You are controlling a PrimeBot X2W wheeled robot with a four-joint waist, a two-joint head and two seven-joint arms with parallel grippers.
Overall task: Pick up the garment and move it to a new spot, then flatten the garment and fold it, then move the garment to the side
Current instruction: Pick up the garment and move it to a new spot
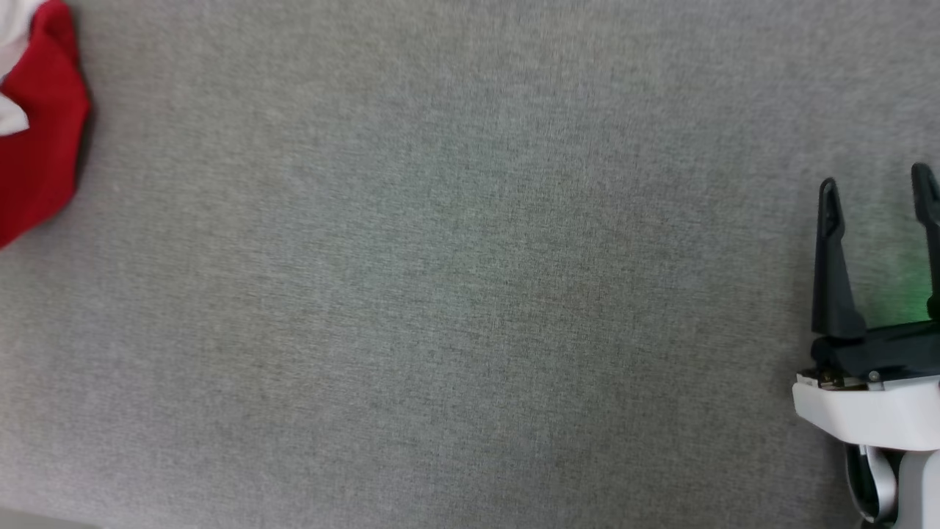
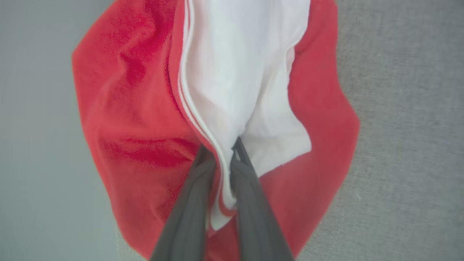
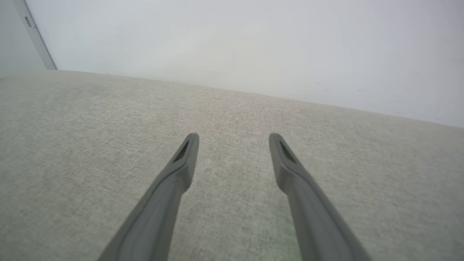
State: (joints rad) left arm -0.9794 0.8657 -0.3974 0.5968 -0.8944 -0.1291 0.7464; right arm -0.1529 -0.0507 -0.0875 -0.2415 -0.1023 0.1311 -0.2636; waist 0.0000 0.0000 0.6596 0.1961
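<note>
The garment [image 1: 40,139], red with a bit of white, lies bunched at the far left edge of the head view on the grey cloth table [image 1: 455,294]. In the left wrist view the garment [image 2: 137,119] spreads red on both sides of a white sleeve with striped trim. My left gripper [image 2: 219,152] is shut on a fold of that white and striped cloth. My right gripper [image 1: 877,195] stands open at the right edge of the head view, far from the garment. Nothing sits between its fingers [image 3: 183,159] in the right wrist view.
A pale wall [image 3: 232,43] rises behind the table's far edge in the right wrist view. Beyond the garment in the left wrist view lies a smooth grey floor [image 2: 36,145].
</note>
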